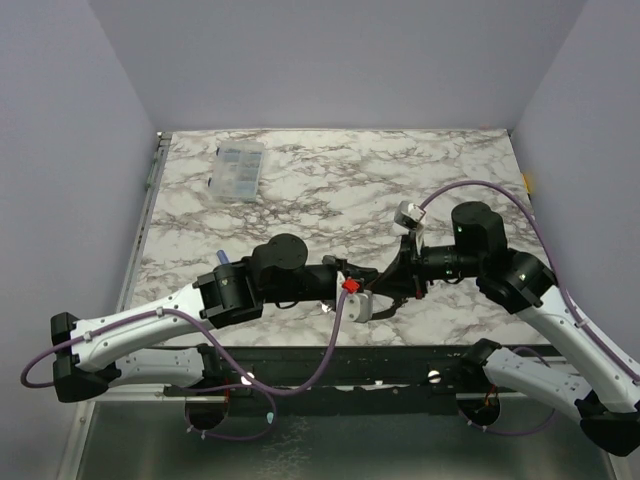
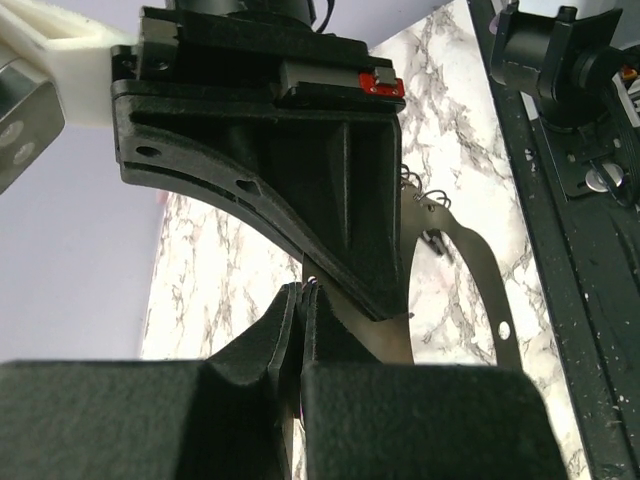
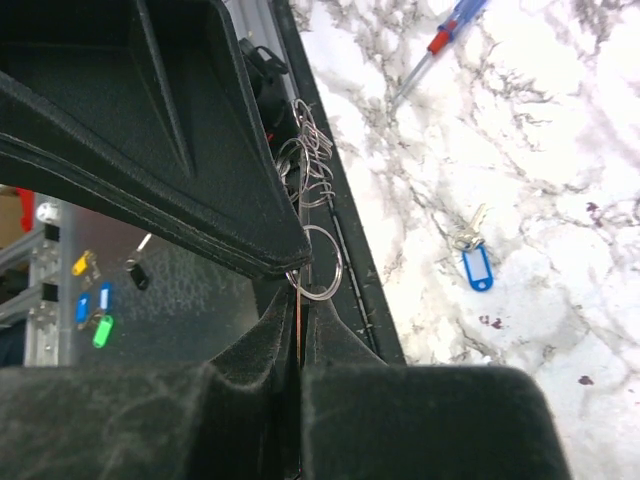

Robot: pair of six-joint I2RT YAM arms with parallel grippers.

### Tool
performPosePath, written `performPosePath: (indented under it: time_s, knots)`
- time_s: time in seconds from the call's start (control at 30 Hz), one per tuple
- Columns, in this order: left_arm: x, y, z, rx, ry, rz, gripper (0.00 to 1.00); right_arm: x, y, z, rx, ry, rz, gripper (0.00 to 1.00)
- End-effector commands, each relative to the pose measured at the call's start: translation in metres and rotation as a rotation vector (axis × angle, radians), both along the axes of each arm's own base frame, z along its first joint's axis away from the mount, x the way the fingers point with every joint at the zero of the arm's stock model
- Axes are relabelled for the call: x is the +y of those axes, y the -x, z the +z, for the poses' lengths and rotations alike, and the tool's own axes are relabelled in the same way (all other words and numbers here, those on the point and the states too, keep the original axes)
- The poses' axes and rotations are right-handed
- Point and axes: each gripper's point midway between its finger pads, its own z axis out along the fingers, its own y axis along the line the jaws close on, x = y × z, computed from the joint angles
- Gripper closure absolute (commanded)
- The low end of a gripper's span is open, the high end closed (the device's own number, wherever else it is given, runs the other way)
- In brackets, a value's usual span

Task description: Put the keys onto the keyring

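Observation:
Both grippers meet near the table's front edge. My left gripper (image 1: 362,292) (image 2: 303,292) is shut on the end of the keyring, a pale grey band (image 2: 478,262) that loops out to its right above the table. My right gripper (image 1: 388,286) (image 3: 301,300) is shut on a thin flat metal blade seen edge-on, seemingly part of the keyring. The small metal ring (image 3: 322,262) hangs right at its fingertips, under the left gripper's finger, with coiled wire loops (image 3: 310,160) beyond it. A key with a blue tag (image 3: 476,264) lies loose on the marble.
A clear plastic box (image 1: 238,168) stands at the back left. A tool with a red and blue handle (image 3: 440,35) (image 1: 220,257) lies on the marble at the left. Coloured key tags (image 3: 100,330) lie below the table's front edge (image 3: 345,250).

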Motion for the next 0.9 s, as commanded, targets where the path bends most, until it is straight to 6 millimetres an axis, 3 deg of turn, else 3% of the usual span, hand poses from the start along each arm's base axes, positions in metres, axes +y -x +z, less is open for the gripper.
performPosePath:
  time_s: [0.0,0.27,0.5,0.87]
  knots:
    - [0.004,-0.012,0.009,0.057,0.001,0.082,1.0,-0.006,-0.007,0.005,-0.144,-0.004,-0.025,0.99]
    - [-0.001,-0.002,0.014,0.153,0.024,0.059,1.0,-0.011,-0.016,0.0,-0.279,-0.011,-0.043,0.99]
    - [-0.001,0.003,0.019,0.192,0.042,0.047,1.0,-0.006,-0.014,-0.016,-0.231,0.025,0.0,0.99]
    - [-0.001,0.002,0.038,0.211,0.087,0.059,1.0,-0.005,-0.013,-0.02,-0.202,0.037,0.015,0.96]
